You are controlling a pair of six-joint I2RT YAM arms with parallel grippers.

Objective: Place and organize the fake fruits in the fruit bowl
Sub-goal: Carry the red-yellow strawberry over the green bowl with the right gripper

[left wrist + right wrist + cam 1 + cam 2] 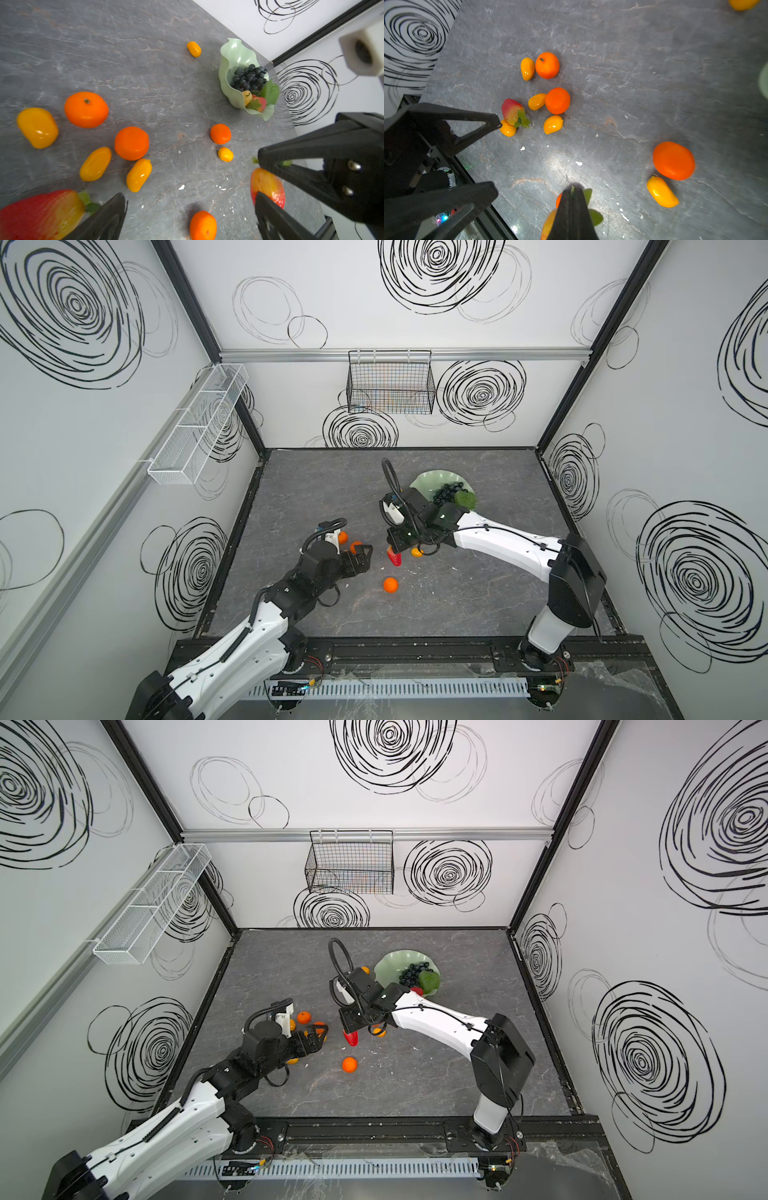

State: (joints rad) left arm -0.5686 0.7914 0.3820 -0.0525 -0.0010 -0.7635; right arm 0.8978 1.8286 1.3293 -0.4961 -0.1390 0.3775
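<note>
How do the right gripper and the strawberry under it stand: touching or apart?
Touching. The left wrist view shows the right gripper closed on the green top of the strawberry.

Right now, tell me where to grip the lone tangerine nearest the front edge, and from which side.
Take the lone tangerine across its widest middle, coming straight down from above. It is round and nothing touches it, so there is room on either side. The open left gripper looks closest.

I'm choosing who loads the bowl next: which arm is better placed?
Right. The right claw is shut on a strawberry by its green top, and the bowl sits on its side. The left claw is open, empty and farther away.
</note>
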